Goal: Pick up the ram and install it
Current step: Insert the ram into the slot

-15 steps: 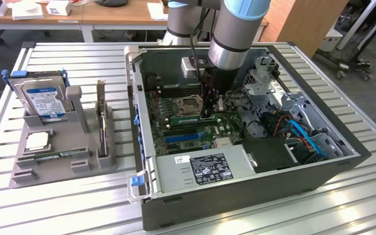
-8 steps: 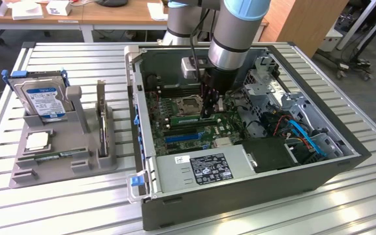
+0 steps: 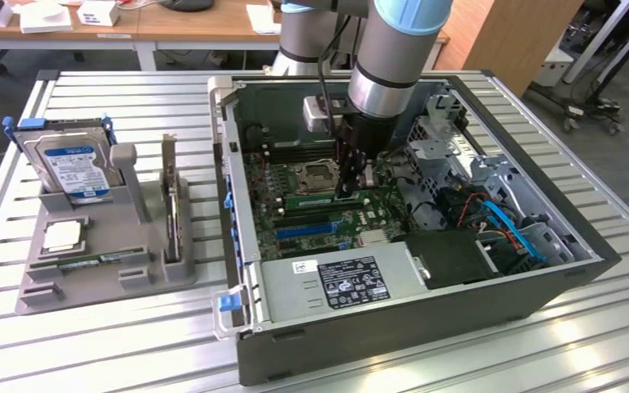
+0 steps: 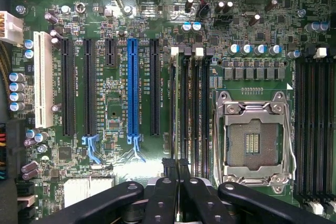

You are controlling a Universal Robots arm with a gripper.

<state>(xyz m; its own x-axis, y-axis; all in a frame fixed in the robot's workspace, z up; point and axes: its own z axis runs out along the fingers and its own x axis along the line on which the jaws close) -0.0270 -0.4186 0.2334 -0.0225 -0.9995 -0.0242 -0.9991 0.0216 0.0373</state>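
The ram [image 3: 312, 199] is a thin green stick with a pale label. It stands on edge along the memory slots [image 4: 195, 108], beside the bare CPU socket [image 3: 312, 173] inside the open computer case [image 3: 233, 205]. My gripper [image 3: 347, 194] reaches straight down into the case and is shut on the ram near its end toward the exterior view's right. In the wrist view the black fingers [image 4: 163, 198] are pressed close together right over the slot nearest the expansion slots, and the gripper [image 4: 177, 169] hovers low above the board. I cannot tell whether the ram is seated.
A grey fixture [image 3: 107, 278] at the exterior view's left holds a hard drive [image 3: 74, 168], a dark expansion card [image 3: 170, 192] and a thin green strip [image 3: 98, 260]. Inside the case are the power supply [image 3: 337, 282], blue cables [image 3: 506, 225] and a blue expansion slot [image 4: 133, 93].
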